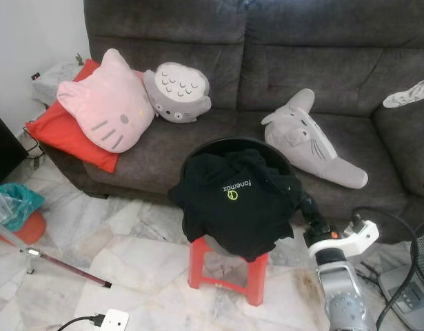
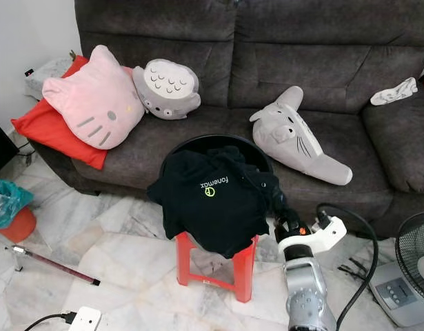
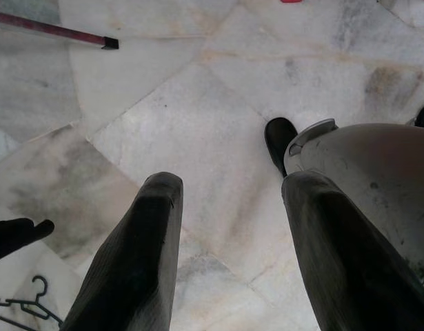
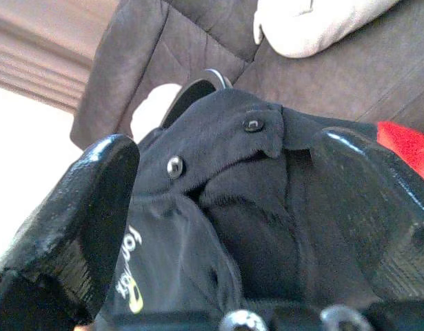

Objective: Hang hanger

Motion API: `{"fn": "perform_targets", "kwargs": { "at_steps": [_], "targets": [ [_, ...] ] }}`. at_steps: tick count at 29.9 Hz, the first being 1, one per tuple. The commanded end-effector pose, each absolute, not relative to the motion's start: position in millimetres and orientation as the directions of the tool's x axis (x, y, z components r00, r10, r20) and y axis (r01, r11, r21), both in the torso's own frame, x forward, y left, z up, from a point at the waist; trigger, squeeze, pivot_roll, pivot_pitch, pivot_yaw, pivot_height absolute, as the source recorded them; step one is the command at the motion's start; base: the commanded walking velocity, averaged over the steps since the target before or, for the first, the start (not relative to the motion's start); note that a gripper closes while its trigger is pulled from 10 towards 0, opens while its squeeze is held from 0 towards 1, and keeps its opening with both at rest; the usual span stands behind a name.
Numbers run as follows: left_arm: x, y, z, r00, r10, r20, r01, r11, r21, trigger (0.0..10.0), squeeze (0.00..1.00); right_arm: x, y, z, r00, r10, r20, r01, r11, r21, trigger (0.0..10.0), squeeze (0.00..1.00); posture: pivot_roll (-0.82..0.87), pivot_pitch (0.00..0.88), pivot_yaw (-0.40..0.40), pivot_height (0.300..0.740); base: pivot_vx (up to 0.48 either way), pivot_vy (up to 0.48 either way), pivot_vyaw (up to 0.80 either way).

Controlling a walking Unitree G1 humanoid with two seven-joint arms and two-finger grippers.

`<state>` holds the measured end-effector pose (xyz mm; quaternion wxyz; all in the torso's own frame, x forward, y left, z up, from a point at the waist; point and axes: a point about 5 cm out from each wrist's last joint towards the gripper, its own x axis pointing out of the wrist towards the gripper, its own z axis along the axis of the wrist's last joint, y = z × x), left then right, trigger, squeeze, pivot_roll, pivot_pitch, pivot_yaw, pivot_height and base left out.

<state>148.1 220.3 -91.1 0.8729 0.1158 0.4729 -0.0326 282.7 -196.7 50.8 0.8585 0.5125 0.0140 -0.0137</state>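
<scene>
1. Landmark: red stool [image 2: 215,265] on the marble floor in front of the dark grey sofa [image 2: 322,41]. A black round basket [image 1: 229,146] sits on the stool, mostly hidden; only its back rim shows.
2. Black shirt [image 2: 212,200] with a yellow-green logo is draped over the basket and hangs down over the stool's seat, covering the front.
3. Right gripper [image 4: 218,207] is at the shirt's edge on the stool's right side. Its fingers stand wide apart, with the button placket and collar between them. Contact with the cloth can't be confirmed. From the head views the fingertips are buried in dark fabric and hard to separate.
4. Left gripper [image 3: 229,248] points down at bare floor, fingers spread wide, holding nothing.
5. Hanger [image 3: 22,303]: thin dark wire hook and shoulder lying on the floor, cut off at the left wrist view's edge. Its place relative to the stool can't be told.
6. Behind the stool on the sofa: pink cat cushion [image 1: 105,100], grey round plush [image 1: 177,89], grey long plush [image 1: 315,138].
7. Fan [image 2: 415,276] right of the stool, cropped by the frame.
</scene>
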Motion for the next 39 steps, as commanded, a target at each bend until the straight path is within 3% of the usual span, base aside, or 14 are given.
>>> {"fn": "perform_targets", "kwargs": {
  "at_steps": [1,6,26,27,28,29,30,36,37,39],
  "targets": [
    [143.1,224.9,-92.1,0.540,0.069,-0.839,0.167,0.968,0.187,10.0,0.00,284.0,-195.6,44.6,0.998,-0.016,-0.058,0.059,0.446,0.893,10.0,0.00,-0.06,0.027,0.050,0.740,0.000,0.000,0.00],
    [142.9,225.0,-92.1,0.541,0.071,-0.838,0.164,0.968,0.188,10.0,0.00,287.5,-195.1,42.2,0.999,0.002,-0.038,0.035,0.374,0.927,10.0,0.00,-0.05,0.029,0.051,0.740,0.000,0.000,0.00],
    [143.0,225.3,-92.0,0.542,0.076,-0.837,0.167,0.966,0.196,10.0,0.00,279.4,-196.1,14.5,0.995,0.004,-0.098,0.090,0.361,0.928,10.0,0.00,-0.05,0.029,0.054,0.740,0.000,0.000,0.00],
    [143.0,225.4,-92.0,0.542,0.076,-0.837,0.167,0.966,0.196,10.0,0.00,279.7,-196.5,14.4,0.995,0.002,-0.098,0.091,0.362,0.928,9.3,0.00,-0.05,0.030,0.053,0.740,0.000,0.000,0.00],
    [143.1,225.5,-92.0,0.542,0.076,-0.837,0.167,0.966,0.196,10.0,0.00,280.3,-196.6,14.5,0.995,0.002,-0.097,0.090,0.367,0.926,7.5,0.00,-0.05,0.030,0.054,0.740,0.000,0.000,0.00],
    [143.0,225.5,-92.0,0.542,0.076,-0.837,0.167,0.966,0.196,10.0,0.00,281.1,-196.6,14.9,0.995,0.003,-0.095,0.087,0.374,0.923,4.4,0.00,-0.05,0.030,0.054,0.740,0.000,0.000,0.00],
    [143.0,225.6,-92.0,0.542,0.076,-0.837,0.167,0.966,0.196,10.0,0.00,283.8,-197.2,16.8,0.996,0.002,-0.088,0.080,0.380,0.921,0.0,0.00,-0.05,0.030,0.054,0.740,0.000,0.000,0.00],
    [143.0,225.7,-91.9,0.542,0.076,-0.837,0.167,0.966,0.196,10.0,0.00,288.0,-198.8,20.1,0.997,0.002,-0.075,0.069,0.383,0.921,0.0,0.00,-0.05,0.030,0.056,0.740,0.000,0.000,0.00],
    [142.9,225.8,-91.9,0.542,0.076,-0.837,0.168,0.966,0.197,10.0,0.00,292.5,-198.9,24.0,0.998,0.017,-0.056,0.045,0.389,0.920,10.0,0.00,-0.04,0.030,0.057,0.740,0.000,0.000,0.00],
    [142.9,226.0,-91.9,0.542,0.077,-0.837,0.170,0.965,0.198,10.0,0.00,295.7,-198.1,26.8,0.999,0.033,-0.038,0.023,0.385,0.923,10.0,0.00,-0.04,0.030,0.057,0.740,0.000,0.000,0.00]
  ]
}}
